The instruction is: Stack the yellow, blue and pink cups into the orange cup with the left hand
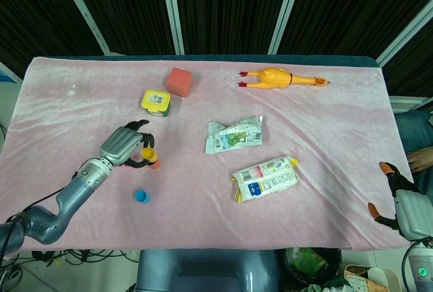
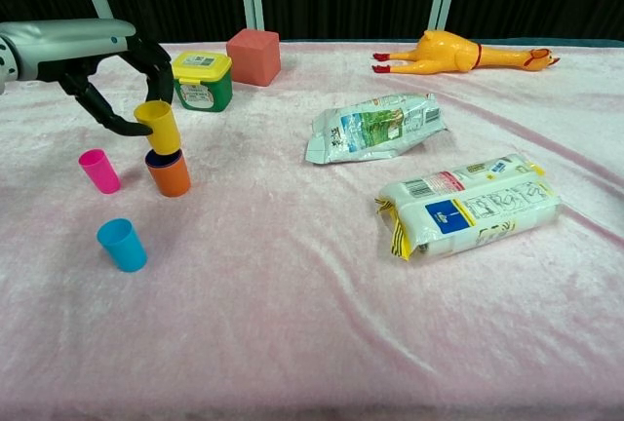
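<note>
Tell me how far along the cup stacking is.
Nothing is stacked yet. The left robot hand holds the yellow cup just above the orange cup, not seated. The pink cup and blue cup stand on the cloth, untouched.

Bright, even overhead light, soft shadows, sharp focus, dark backdrop.

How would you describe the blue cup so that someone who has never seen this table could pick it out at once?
Start at the pink cloth and go to the cluster of small cups on its left side. The blue cup stands upright nearest the front edge, in front of the pink cup and orange cup. It alone is blue, and stands apart, untouched by the left hand.
</note>
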`<action>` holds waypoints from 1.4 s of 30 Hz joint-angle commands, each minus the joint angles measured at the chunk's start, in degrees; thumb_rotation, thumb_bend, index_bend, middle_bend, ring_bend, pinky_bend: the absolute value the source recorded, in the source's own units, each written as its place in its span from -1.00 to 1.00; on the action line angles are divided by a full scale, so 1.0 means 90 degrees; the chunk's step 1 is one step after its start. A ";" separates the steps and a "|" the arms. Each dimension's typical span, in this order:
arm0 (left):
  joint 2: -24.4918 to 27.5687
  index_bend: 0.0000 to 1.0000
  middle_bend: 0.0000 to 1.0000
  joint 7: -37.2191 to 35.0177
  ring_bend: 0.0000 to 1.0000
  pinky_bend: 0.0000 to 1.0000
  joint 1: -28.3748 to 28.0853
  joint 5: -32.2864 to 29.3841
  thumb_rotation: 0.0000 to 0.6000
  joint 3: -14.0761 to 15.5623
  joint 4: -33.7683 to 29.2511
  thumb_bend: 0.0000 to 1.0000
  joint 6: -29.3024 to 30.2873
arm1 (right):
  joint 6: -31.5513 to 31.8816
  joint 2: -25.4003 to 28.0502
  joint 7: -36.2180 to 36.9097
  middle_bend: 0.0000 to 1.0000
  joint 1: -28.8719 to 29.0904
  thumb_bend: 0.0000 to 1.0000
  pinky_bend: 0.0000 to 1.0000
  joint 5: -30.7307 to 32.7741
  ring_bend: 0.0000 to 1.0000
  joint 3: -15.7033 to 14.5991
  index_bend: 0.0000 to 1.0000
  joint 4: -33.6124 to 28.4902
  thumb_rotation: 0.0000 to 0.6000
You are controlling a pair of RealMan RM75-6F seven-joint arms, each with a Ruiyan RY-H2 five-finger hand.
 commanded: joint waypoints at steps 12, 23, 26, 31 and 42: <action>-0.0243 -0.16 -0.09 -0.0045 -0.92 -0.67 -0.0049 -0.0064 1.00 0.0047 0.0331 -0.55 -0.0194 | -0.0001 -0.0003 0.0010 -0.88 -0.0002 -0.47 -0.57 -0.0001 -0.68 -0.0001 -0.94 -0.0004 1.00; -0.0001 -0.55 -0.47 0.0082 -1.00 -0.74 -0.0041 -0.0098 1.00 0.0141 0.0065 -0.80 -0.0336 | -0.0025 0.0011 0.0014 -0.88 0.0002 -0.46 -0.57 0.0018 -0.68 -0.0002 -0.94 -0.0008 1.00; 0.0183 -0.48 -0.40 0.0087 -1.00 -0.74 0.0147 0.0070 1.00 0.0165 -0.0269 -0.79 0.0071 | -0.0022 0.0009 0.0015 -0.88 0.0001 -0.47 -0.57 0.0016 -0.68 -0.0001 -0.94 -0.0010 1.00; 0.0530 -0.46 -0.34 0.0257 -1.00 -0.75 0.0515 0.0467 1.00 0.0406 -0.0773 -0.79 0.0695 | -0.0020 0.0009 0.0015 -0.88 0.0002 -0.47 -0.57 0.0021 -0.68 0.0004 -0.94 -0.0011 1.00; 0.1096 -0.45 -0.34 -0.0015 -1.00 -0.75 0.1296 0.1294 1.00 0.1197 -0.1454 -0.80 0.1408 | -0.0002 0.0004 -0.0008 -0.88 0.0000 -0.47 -0.57 -0.0018 -0.68 -0.0009 -0.94 -0.0030 1.00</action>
